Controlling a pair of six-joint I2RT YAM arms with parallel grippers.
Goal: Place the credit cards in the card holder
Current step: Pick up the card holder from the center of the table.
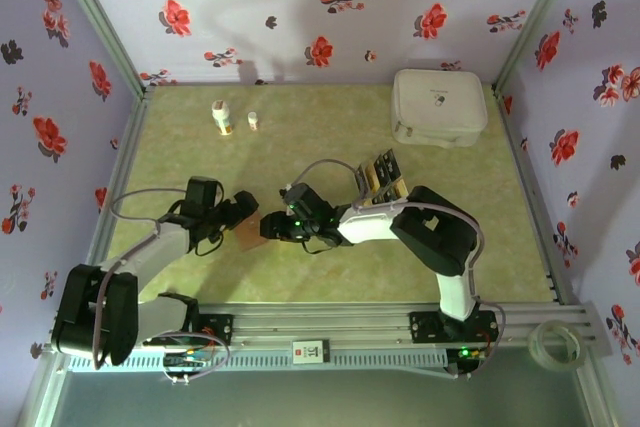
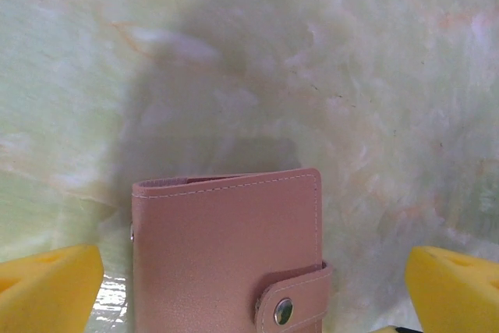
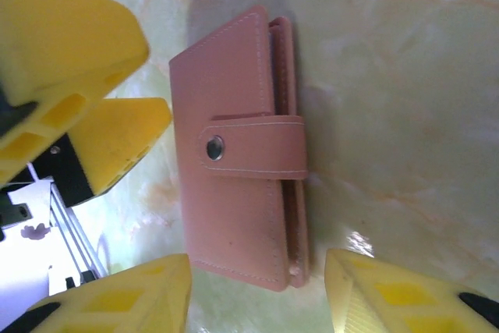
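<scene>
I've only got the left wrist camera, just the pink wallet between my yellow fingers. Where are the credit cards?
Observer: In the top view, the credit cards lie fanned out on the table, farther back and to the right of the card holder, not touching it.
Operator: And where's the right gripper?
Observer: The right gripper is open. Its fingers flank one short end of the card holder, and it faces the left gripper.
Operator: Is the holder open on that side?
Observer: No. The right wrist view shows the whole strap snapped across the closed cover.
</scene>
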